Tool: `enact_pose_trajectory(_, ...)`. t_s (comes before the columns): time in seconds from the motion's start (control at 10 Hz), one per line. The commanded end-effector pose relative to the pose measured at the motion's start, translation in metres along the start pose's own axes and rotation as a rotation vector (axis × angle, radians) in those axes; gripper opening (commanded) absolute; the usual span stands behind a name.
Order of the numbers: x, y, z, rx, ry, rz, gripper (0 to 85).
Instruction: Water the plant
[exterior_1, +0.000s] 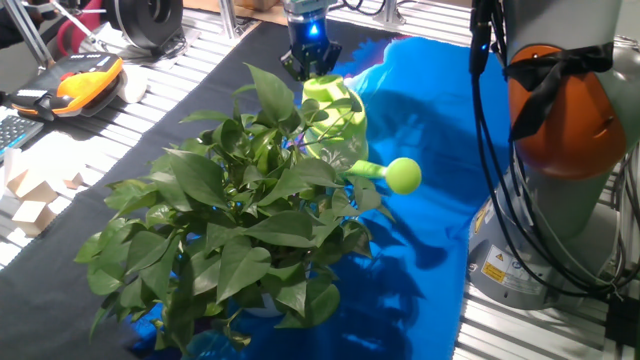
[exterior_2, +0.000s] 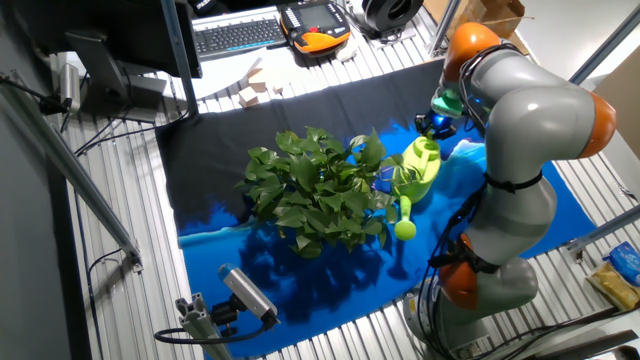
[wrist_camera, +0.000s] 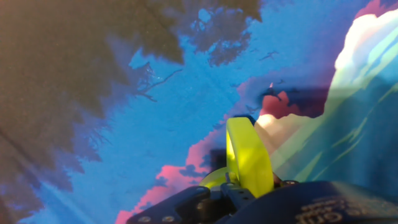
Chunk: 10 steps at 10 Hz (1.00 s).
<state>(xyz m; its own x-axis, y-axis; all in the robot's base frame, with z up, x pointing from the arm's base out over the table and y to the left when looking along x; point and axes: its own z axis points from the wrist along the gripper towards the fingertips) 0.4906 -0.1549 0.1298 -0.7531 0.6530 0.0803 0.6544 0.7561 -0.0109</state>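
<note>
Hand view showed your tool (wrist_camera: 245, 186) clamped on the lime-green handle of the watering can (wrist_camera: 249, 158), the strap rising between the dark fingers above the printed blue cloth (wrist_camera: 186, 112). From one fixed view, the tool (exterior_1: 310, 62) sat at the top of the can (exterior_1: 335, 115), which hung beside and partly behind the plant (exterior_1: 240, 210), its round-headed spout (exterior_1: 403, 175) jutting out to the side, clear of the leaves. The bushy plant stood mid-worktop on the seam between black cloth (exterior_1: 150, 120) and blue cloth. In the other fixed view, the can (exterior_2: 420, 170) touched the foliage's edge, and the spout head (exterior_2: 404, 229) pointed towards the camera, not at the pot.

To do this step well, you would have wanted to set the can down upright beside the plant, then let go of it, keeping the body off the stems. Judging by the grip, the thin handle could have pivoted between the fingers, so a slow lowering looked the safer choice. The pot itself was hidden under the leaves, so keeping clear of the foliage seemed the best guide.
</note>
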Motion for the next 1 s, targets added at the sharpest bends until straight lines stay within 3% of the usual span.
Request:
enact_pose_trajectory(0.0, 0.001, 0.001, 0.002, 0.000, -0.001, 0.001, 0.0)
enact_pose_trajectory(0.1, 0.003, 0.001, 0.002, 0.000, -0.001, 0.006, 0.0)
enact_pose_trajectory(0.2, 0.003, 0.002, 0.002, 0.004, -0.003, 0.008, 17.0)
enact_pose_trajectory(0.3, 0.003, 0.002, 0.002, 0.007, -0.005, 0.008, 17.0)
enact_pose_trajectory(0.4, 0.003, 0.002, 0.002, 0.010, -0.007, 0.011, 34.0)
enact_pose_trajectory(0.7, 0.004, 0.005, 0.000, 0.016, -0.012, 0.026, 34.0)
enact_pose_trajectory(0.8, 0.004, 0.005, -0.004, 0.033, -0.023, 0.033, 51.0)
enact_pose_trajectory(0.9, 0.001, 0.007, -0.012, 0.026, -0.014, 0.037, 51.0)
